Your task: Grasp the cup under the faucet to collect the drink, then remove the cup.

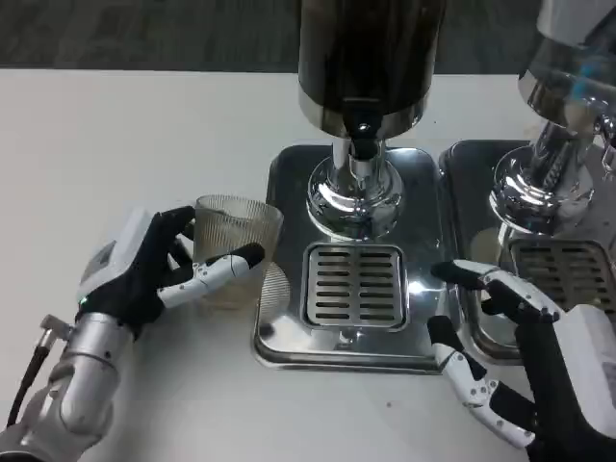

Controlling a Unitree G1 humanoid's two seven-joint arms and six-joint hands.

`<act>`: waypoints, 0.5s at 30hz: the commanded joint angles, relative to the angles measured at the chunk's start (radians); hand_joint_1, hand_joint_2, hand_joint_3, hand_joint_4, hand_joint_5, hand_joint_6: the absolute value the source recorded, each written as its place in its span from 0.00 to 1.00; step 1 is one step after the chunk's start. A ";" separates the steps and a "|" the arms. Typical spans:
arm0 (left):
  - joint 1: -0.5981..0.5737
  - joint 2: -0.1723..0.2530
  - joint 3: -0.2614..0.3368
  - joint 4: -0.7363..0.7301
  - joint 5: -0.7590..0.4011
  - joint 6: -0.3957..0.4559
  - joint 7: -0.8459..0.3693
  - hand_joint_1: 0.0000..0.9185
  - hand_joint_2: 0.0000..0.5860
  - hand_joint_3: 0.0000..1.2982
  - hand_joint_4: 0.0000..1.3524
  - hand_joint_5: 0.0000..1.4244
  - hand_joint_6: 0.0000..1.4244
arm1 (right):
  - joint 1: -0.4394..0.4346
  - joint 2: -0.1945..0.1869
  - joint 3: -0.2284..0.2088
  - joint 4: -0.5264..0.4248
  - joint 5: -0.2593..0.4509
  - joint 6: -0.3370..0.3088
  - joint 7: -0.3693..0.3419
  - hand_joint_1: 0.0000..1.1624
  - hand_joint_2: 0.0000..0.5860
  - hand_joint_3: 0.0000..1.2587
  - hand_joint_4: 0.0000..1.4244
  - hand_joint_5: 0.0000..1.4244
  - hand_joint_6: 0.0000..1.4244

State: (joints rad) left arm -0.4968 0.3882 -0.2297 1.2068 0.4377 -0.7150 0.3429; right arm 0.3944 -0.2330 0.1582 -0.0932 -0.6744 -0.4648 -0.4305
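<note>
A clear ribbed cup (234, 246) stands on the white table just left of the steel drip tray (289, 318), and my left hand (154, 265) grips it around the side. The dark drink dispenser (366, 58) rises over the tray, its black faucet (361, 140) above the slotted grate (353, 284). The cup sits to the left of the faucet, not under it. My right hand (525, 366) rests open at the tray's right front corner, holding nothing.
A second dispenser (568, 106) with its own drip tray (481, 318) stands at the right, close behind my right hand. White table (115, 135) stretches to the left and along the front.
</note>
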 commanded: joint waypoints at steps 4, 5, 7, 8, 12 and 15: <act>0.026 0.015 0.009 -0.009 0.003 -0.031 0.042 0.31 0.37 0.40 0.49 0.67 0.85 | -0.001 -0.002 -0.006 -0.016 0.016 -0.006 0.010 0.37 0.70 0.32 0.26 0.26 0.34; 0.030 0.017 0.011 -0.014 0.004 -0.039 0.051 0.31 0.37 0.40 0.49 0.67 0.85 | -0.002 -0.002 -0.006 -0.016 0.016 -0.006 0.010 0.37 0.70 0.32 0.26 0.26 0.34; 0.037 0.020 0.015 -0.023 0.004 -0.054 0.064 0.31 0.37 0.40 0.49 0.67 0.85 | 0.000 -0.002 -0.006 -0.018 0.017 -0.007 0.010 0.37 0.71 0.32 0.26 0.26 0.34; 0.040 0.022 0.016 -0.027 0.003 -0.061 0.068 0.31 0.37 0.40 0.49 0.67 0.85 | 0.001 -0.002 -0.006 -0.018 0.017 -0.007 0.010 0.37 0.71 0.32 0.26 0.26 0.34; 0.050 0.028 0.026 -0.046 -0.001 -0.092 0.081 0.31 0.37 0.40 0.49 0.66 0.85 | 0.003 0.000 -0.004 -0.020 0.016 -0.008 0.009 0.37 0.71 0.32 0.26 0.26 0.34; 0.055 0.032 0.032 -0.061 -0.003 -0.112 0.087 0.31 0.37 0.40 0.49 0.66 0.85 | 0.005 0.001 -0.004 -0.021 0.017 -0.010 0.008 0.37 0.71 0.32 0.26 0.26 0.34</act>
State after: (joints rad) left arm -0.4426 0.4072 -0.2120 1.1759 0.4416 -0.7804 0.4010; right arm 0.3945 -0.2330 0.1582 -0.0938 -0.6695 -0.4650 -0.4260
